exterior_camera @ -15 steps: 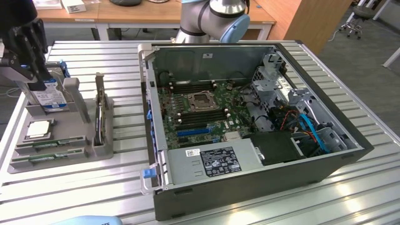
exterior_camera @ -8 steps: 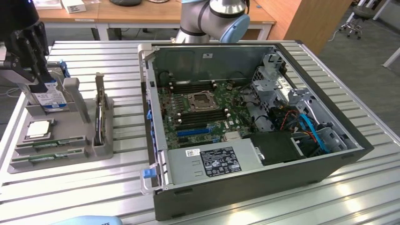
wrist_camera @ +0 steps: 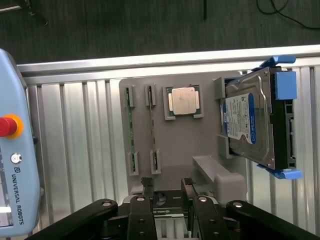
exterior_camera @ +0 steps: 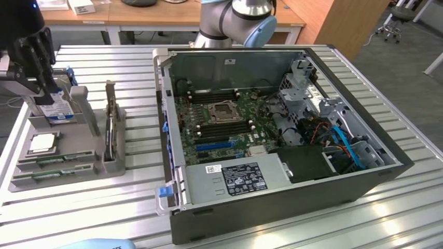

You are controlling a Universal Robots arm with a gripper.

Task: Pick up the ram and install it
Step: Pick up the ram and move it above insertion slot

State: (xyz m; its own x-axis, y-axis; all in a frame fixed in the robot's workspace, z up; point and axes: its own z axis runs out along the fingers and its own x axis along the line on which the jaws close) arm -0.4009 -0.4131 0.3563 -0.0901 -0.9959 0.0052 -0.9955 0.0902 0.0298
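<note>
Two rams, thin green sticks, stand on edge in slots of a grey holder [wrist_camera: 175, 145]: one ram [wrist_camera: 131, 131] beside the other ram [wrist_camera: 152, 131]. In the exterior view they lie at the holder's near end, ram [exterior_camera: 57, 158] and ram [exterior_camera: 52, 175]. My gripper [wrist_camera: 167, 187] hangs open above the holder, apart from both sticks, with nothing between its black fingers [wrist_camera: 147, 186]. The exterior view puts the gripper [exterior_camera: 43, 85] high over the holder's far end, near the hard drive. The open computer case [exterior_camera: 277, 57] shows its motherboard [exterior_camera: 221, 119].
On the holder also sit a square silver processor [wrist_camera: 183, 101] and a blue-labelled hard drive [wrist_camera: 252, 125] on its side. An expansion card [exterior_camera: 111, 119] stands upright at the holder's edge. A teach pendant [wrist_camera: 10, 150] lies beside it on the slatted metal table [exterior_camera: 401, 207].
</note>
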